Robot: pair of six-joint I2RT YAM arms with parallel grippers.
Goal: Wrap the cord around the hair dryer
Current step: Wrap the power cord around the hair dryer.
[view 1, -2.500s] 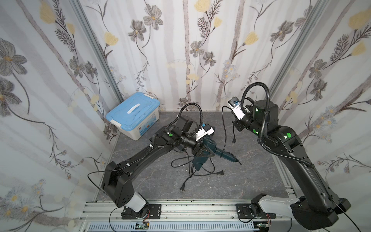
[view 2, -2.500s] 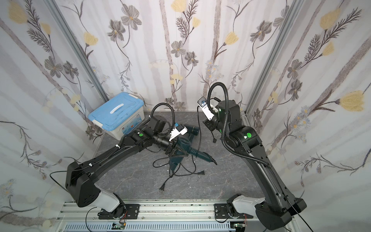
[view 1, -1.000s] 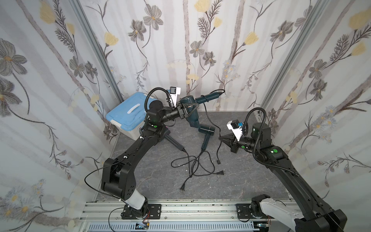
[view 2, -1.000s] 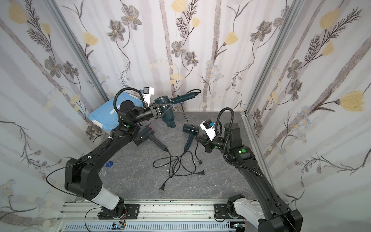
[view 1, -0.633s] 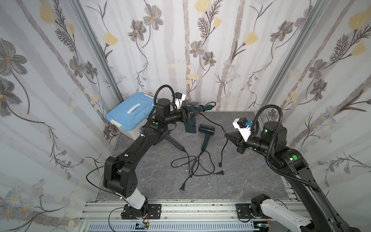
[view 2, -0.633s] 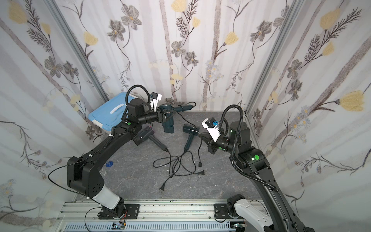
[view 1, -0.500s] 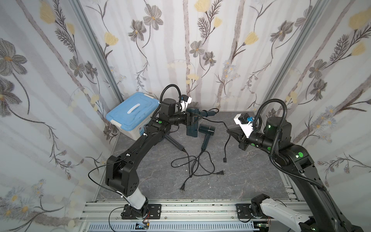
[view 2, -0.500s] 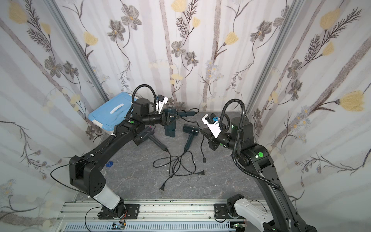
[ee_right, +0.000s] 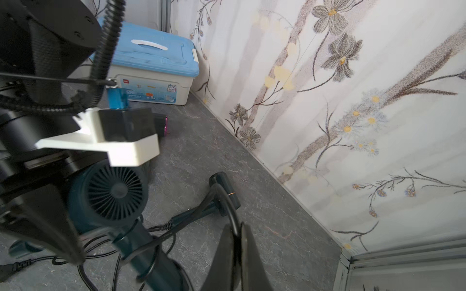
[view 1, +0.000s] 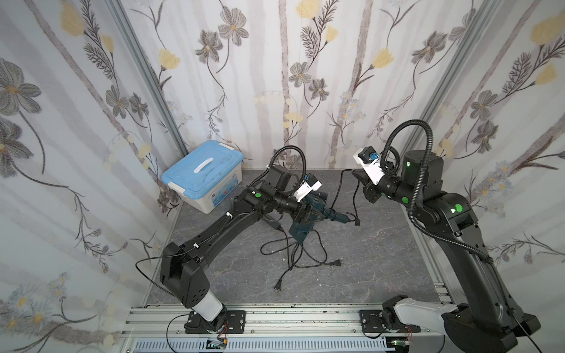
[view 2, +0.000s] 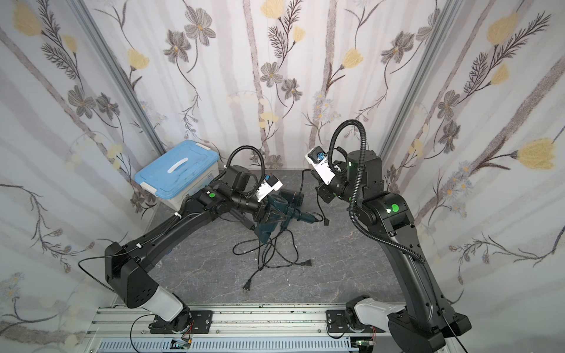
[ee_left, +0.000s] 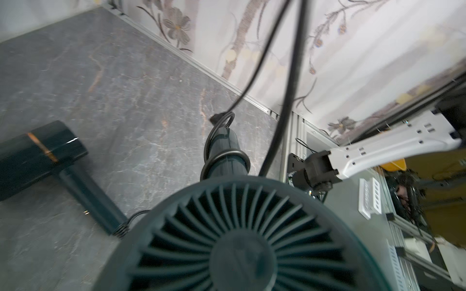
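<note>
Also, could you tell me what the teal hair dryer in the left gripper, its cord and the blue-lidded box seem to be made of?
Hair dryer: probably moulded hard plastic, matt teal; thin fins form its rear grille. Cord: black, flexible, likely rubber or PVC sheath; it curves in loops. Box: seemingly smooth plastic, blue lid, whitish walls.

Dark teal hair dryer [ee_right: 113, 191], black cord [ee_right: 228, 205]. Grey marble-veined bench [view 1: 382, 244]. At ten o'clock, a box [view 1: 214, 199]: blue lid [view 1: 195, 177], white body. White walls [view 1: 269, 76], striped grey, with grey and yellow flowers.
</note>
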